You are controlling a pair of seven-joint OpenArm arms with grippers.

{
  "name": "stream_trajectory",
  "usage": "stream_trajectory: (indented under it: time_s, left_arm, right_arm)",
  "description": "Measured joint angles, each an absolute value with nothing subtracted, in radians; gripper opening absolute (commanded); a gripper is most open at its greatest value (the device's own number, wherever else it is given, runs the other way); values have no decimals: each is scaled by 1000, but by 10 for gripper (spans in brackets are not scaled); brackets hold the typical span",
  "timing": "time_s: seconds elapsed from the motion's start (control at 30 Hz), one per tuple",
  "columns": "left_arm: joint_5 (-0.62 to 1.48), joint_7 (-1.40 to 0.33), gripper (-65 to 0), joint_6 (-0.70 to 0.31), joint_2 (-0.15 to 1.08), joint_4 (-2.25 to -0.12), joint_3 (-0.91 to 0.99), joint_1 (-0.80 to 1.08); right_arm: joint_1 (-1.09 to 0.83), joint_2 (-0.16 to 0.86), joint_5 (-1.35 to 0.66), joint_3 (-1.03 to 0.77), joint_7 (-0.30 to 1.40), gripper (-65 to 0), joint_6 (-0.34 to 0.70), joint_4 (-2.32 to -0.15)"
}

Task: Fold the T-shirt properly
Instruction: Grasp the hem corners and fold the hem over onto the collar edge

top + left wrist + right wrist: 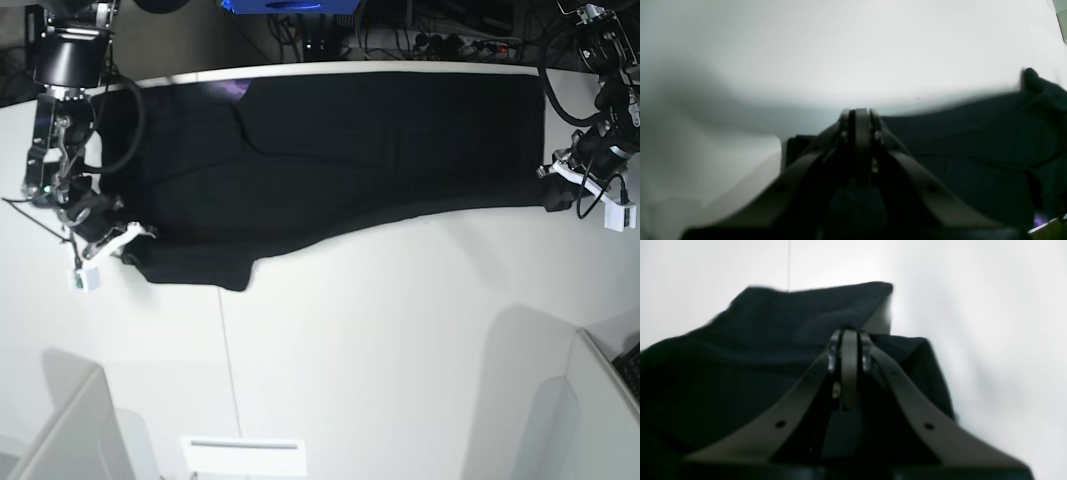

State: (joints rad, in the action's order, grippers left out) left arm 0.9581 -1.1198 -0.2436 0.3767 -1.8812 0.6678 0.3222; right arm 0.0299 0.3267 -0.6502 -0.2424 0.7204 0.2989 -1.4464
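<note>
The black T-shirt (pixel 340 150) lies spread across the far half of the white table (pixel 400 330), plain side up. A sliver of purple print shows near its far edge (pixel 236 90). My left gripper (pixel 551 192) sits at the shirt's right edge, its jaws shut with black cloth (pixel 973 143) at the fingers (pixel 858 116). My right gripper (pixel 128 243) sits at the shirt's near-left corner, its jaws shut with cloth (pixel 756 350) bunched around the fingers (pixel 849 340) and a raised fold beyond them. The pinch itself is hidden in both wrist views.
The table's far edge runs just behind the shirt. A blue object (pixel 290 5) and cables (pixel 450 45) lie beyond it. A white label (pixel 243 456) lies at the front edge. Grey panels stand at the front left (pixel 60 430) and front right (pixel 590 400).
</note>
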Motion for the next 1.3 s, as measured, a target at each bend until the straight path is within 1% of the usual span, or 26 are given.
stream_trajectory:
  time_s: [0.13, 0.27, 0.4, 0.53, 0.7, 1.13, 1.23, 1.3]
  left_arm:
    - [964, -1145, -650, -244, 377, -1911, 667, 322]
    - [964, -1155, -650, -244, 377, -1911, 667, 353]
    - [974, -1156, -650, -251, 377, -1914, 667, 375]
    - [1025, -1156, -650, -281, 383, -1914, 667, 397]
    - [1023, -1157, -650, -281, 385, -1914, 668, 408]
    - [1026, -1157, -650, -281, 424, -1914, 667, 422]
    - [1026, -1157, -650, -281, 424, -1914, 667, 438]
    - [1026, -1160, -650, -281, 424, -1914, 667, 438]
  right_arm:
    - [4, 320, -647, -310, 752, -650, 298, -1512]
    - [-20, 307, -645, -358, 831, -650, 299, -1570]
    - [-39, 305, -652, -397, 846, -650, 305, -1593]
    - [-81, 300, -646, -402, 859, -650, 303, -1621]
    - [-133, 302, -649, -402, 855, -650, 303, -1707]
    - [-237, 302, -649, -402, 859, -650, 303, -1813]
    - [-232, 302, -650, -402, 919, -650, 303, -1819]
    - [-231, 302, -651, -403, 929, -650, 303, -1824]
